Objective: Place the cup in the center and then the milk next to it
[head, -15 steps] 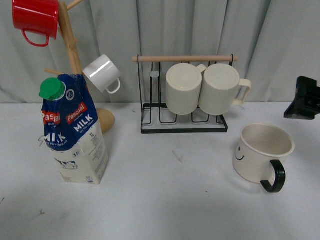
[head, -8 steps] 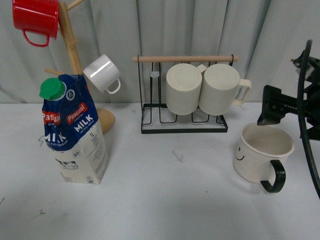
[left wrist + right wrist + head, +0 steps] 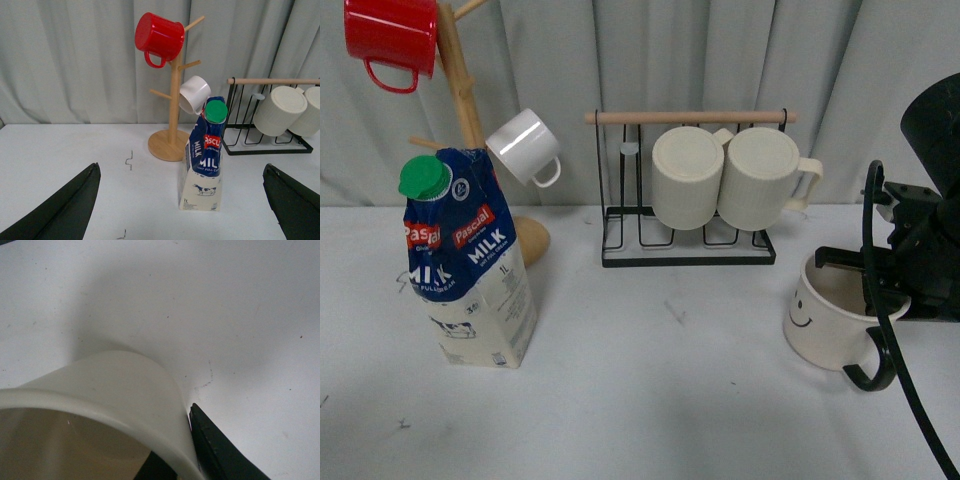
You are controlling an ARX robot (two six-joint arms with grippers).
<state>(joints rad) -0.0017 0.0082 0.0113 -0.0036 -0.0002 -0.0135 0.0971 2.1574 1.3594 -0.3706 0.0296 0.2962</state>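
Milk [image 3: 202, 170] shows only in left wrist and front views — right wrist sees cup [image 3: 115, 405].

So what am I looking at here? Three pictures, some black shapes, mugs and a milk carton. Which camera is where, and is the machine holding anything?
It is a robot with two arms, each ending in two fingers. One picture comes from a camera on its body, facing the white table. There the right gripper is down at the cup, the cream one with a smiley face and black handle. The right wrist camera shows one finger outside the cup's wall and a dark shape inside, so it seems to straddle the rim; whether it grips yet, I cannot tell. The left wrist camera shows the left gripper open and empty, its dark fingers at the corners, facing the milk, a wooden mug tree and a wire rack with two mugs.
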